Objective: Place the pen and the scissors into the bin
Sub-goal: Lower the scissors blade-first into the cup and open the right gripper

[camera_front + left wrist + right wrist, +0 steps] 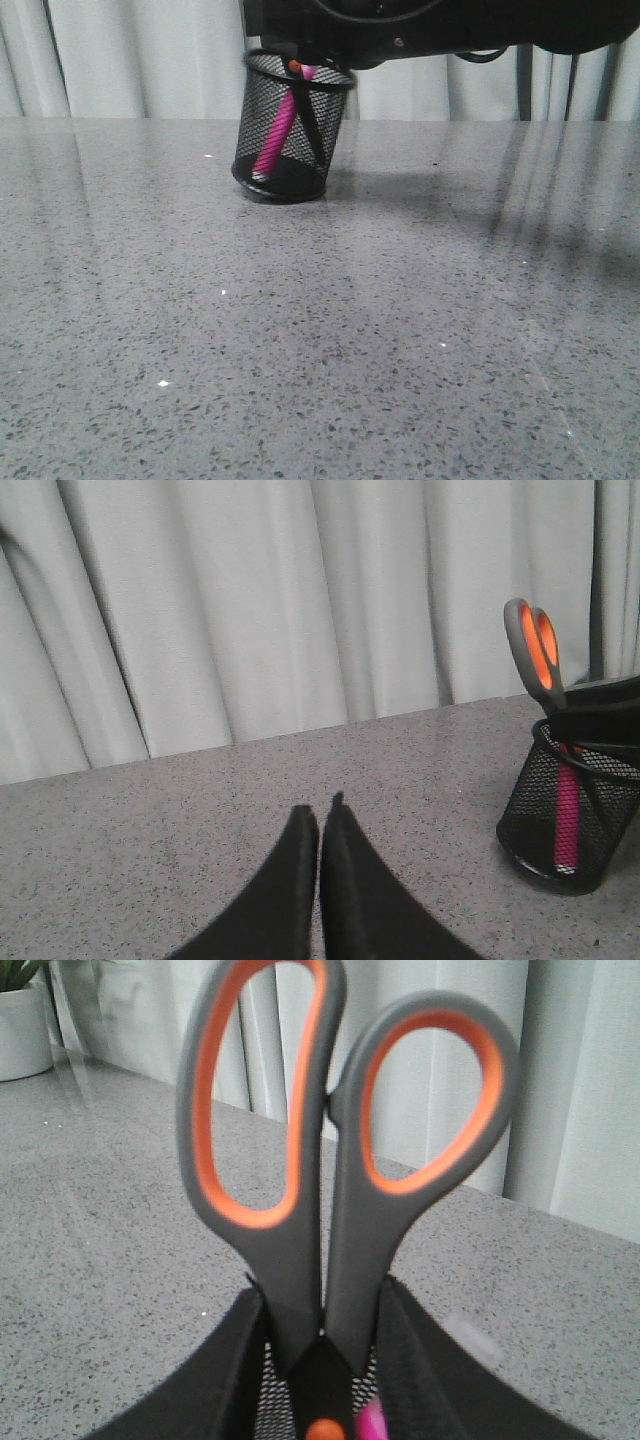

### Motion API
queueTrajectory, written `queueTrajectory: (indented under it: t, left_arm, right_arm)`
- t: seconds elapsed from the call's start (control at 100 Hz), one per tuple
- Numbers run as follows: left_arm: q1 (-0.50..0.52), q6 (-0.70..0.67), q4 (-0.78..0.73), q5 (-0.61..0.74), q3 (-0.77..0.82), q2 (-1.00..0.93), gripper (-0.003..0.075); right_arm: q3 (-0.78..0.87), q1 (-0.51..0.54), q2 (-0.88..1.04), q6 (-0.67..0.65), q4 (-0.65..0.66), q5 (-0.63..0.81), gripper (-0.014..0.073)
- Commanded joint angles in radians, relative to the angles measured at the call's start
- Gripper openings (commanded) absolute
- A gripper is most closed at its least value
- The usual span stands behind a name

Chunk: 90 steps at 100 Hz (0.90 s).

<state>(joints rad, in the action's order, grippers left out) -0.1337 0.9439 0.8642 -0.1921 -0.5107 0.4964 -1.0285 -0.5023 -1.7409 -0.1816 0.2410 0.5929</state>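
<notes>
The black mesh bin [262,110] stands at the back of the table, tilted a little. The magenta pen [273,135] leans inside it. The scissors [290,1250] stand blades-down in the bin, with their orange pivot [295,66] at the rim and their handles above it [535,655]. My right gripper [322,1295] is over the bin, open around the scissors' handles just above the pivot. My left gripper [322,810] is shut and empty, high over the table to the left of the bin [525,820]. The pen also shows in the left wrist view [567,815].
The right arm's black body [420,25] hangs over the bin at the top of the front view. A pale curtain [150,60] runs behind the table's far edge. A potted plant [20,1020] stands far off on the table.
</notes>
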Motion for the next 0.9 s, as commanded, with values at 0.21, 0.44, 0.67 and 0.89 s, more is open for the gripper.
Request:
queueTrajectory:
  t: [0.21,0.44,0.67,0.89]
  left_arm:
    - [0.002,-0.011,0.020,0.044,-0.029,0.005,-0.0022]
    - [0.002,-0.011,0.020,0.044,-0.029,0.005,-0.0022]
    - [0.002,-0.011,0.020,0.044,-0.029,0.005,-0.0022]
    - [0.002,-0.011,0.020,0.044,-0.029,0.005,-0.0022]
  right_arm:
    - [-0.023,0.002,0.044,0.006,0.008,0.046,0.0220]
    - [-0.023,0.002,0.044,0.006,0.008,0.092,0.0222]
    - [-0.023,0.002,0.044,0.006,0.008,0.096,0.0332]
    - [-0.023,0.002,0.044,0.006,0.008,0.140,0.0353]
